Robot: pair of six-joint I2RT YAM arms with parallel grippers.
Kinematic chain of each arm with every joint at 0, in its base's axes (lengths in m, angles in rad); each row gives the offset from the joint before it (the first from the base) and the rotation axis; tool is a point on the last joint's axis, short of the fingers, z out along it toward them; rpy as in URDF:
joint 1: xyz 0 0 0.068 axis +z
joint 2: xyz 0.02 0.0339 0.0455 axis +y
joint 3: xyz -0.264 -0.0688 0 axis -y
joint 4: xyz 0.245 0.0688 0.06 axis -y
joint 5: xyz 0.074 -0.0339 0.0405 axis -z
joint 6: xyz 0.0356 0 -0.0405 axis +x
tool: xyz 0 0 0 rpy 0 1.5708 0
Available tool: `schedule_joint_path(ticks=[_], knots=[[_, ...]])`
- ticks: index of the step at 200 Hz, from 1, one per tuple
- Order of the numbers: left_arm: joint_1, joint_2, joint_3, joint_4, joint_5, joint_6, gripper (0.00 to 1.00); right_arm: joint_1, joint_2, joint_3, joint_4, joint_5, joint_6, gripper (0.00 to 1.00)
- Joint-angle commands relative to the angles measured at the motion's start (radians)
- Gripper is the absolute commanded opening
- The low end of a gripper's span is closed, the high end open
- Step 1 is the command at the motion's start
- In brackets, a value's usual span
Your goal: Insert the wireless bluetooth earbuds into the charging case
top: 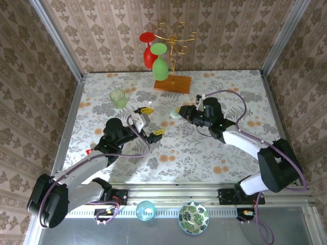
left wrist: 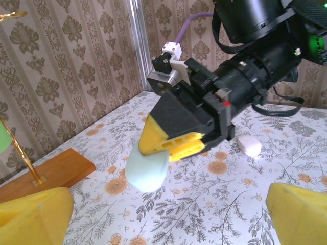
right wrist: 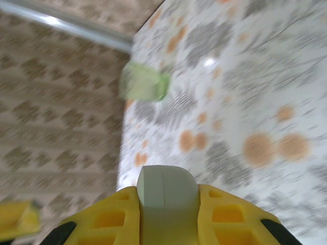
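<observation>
**Top view.** My left claw has its yellow fingers spread wide with nothing between them. My right claw faces it and is pinching the pale charging case at its tip. A white rounded object lies on the table behind the right claw, touching neither claw. A green cup stands beyond the left claw. A glass rack stands beyond the right claw.

**Left wrist view.** The left claw shows one finger at each lower corner, with a wide gap between them. Straight ahead, the right claw grips the charging case, which juts down past its yellow fingertips. I cannot tell whether the case touches the table. The white object rests on the table behind that claw and apart from it.

**Right wrist view.** This picture is blurred. The right claw has the charging case clamped between its two yellow fingers. The green cup stands well ahead of the claw. I cannot tell whether the case lid is up or down.
</observation>
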Motion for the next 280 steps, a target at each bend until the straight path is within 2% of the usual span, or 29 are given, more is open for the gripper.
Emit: schedule_joint_path(ticks=[1,42,82,129,150,173,220,263,280], knots=[[-0.009,-0.029,-0.011,-0.041,-0.04,0.018,1.0,-0.032,0.076,0.06,-0.073,0.176,-0.108,0.14],[-0.009,-0.047,-0.03,-0.086,-0.119,0.021,1.0,-0.082,0.298,0.198,-0.03,0.216,-0.094,0.14],[-0.01,-0.047,-0.034,-0.101,-0.136,0.016,1.0,-0.092,0.527,0.401,-0.059,0.205,-0.041,0.16],[-0.01,-0.045,-0.039,-0.111,-0.145,0.018,1.0,-0.094,0.705,0.553,-0.077,0.18,0.052,0.21],[-0.01,-0.042,-0.033,-0.121,-0.144,0.027,1.0,-0.095,0.74,0.596,-0.111,0.18,0.034,0.25],[-0.01,-0.041,-0.03,-0.143,-0.151,0.039,1.0,-0.098,0.723,0.596,-0.156,0.201,-0.011,0.35],[-0.017,-0.01,-0.026,-0.121,-0.118,0.062,1.0,-0.117,0.549,0.482,-0.259,0.245,-0.172,0.69],[-0.084,0.077,0.002,-0.069,-0.094,0.131,1.0,-0.124,0.265,0.235,-0.369,0.418,-0.308,0.87],[-0.102,0.126,0.024,-0.058,-0.094,0.144,1.0,-0.138,0.155,0.144,-0.437,0.496,-0.314,0.9]])
